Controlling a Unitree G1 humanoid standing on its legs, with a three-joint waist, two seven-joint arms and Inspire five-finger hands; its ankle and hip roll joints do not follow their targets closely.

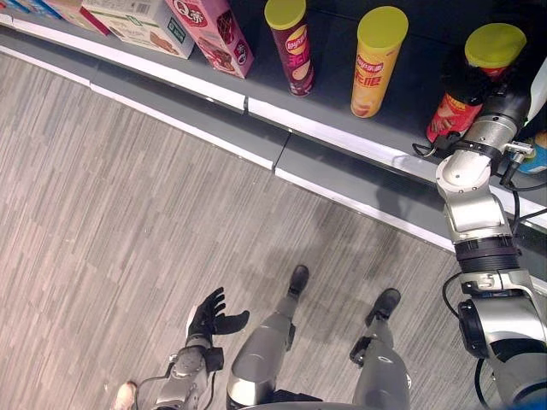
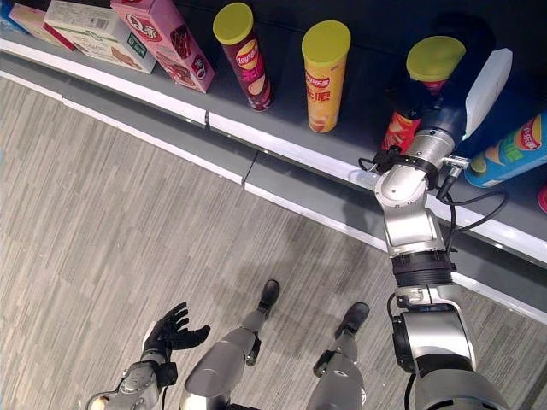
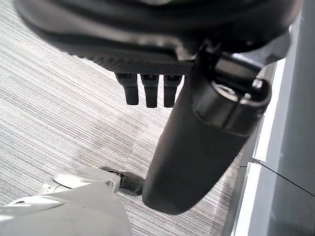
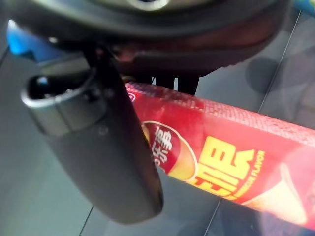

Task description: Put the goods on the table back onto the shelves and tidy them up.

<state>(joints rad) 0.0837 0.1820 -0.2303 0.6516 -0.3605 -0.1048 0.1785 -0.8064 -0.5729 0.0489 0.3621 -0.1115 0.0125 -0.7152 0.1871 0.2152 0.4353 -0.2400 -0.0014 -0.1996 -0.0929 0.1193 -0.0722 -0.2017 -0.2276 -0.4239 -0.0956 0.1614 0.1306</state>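
A: What does the right robot hand (image 2: 427, 107) have?

B: A red crisp can (image 2: 425, 90) with a yellow-green lid. In the right wrist view the thumb lies across the red tube (image 4: 231, 162), which bears yellow lettering and a crisp picture, and the fingers curl round its far side, so the hand is closed round the can.

A: Where is it, and which way does it point?

B: On the grey shelf (image 2: 359, 94), with the hand on it. The can stands with its long axis upright and its lid on top; its lower end shows just beside the wrist.

A: What stands near that hand?

B: To the hand's left on the same shelf, an orange-yellow can (image 1: 376, 61) and then a dark red can (image 1: 291, 44), both upright with yellow lids. Further left, a pink box (image 1: 214, 32) leans. To the hand's right stands a blue can (image 2: 506, 152), upright.

A: And the left robot hand (image 1: 214, 314)?

B: Low over the wood-patterned floor (image 1: 128, 222), well apart from the shelf, fingers spread and relaxed, holding nothing.
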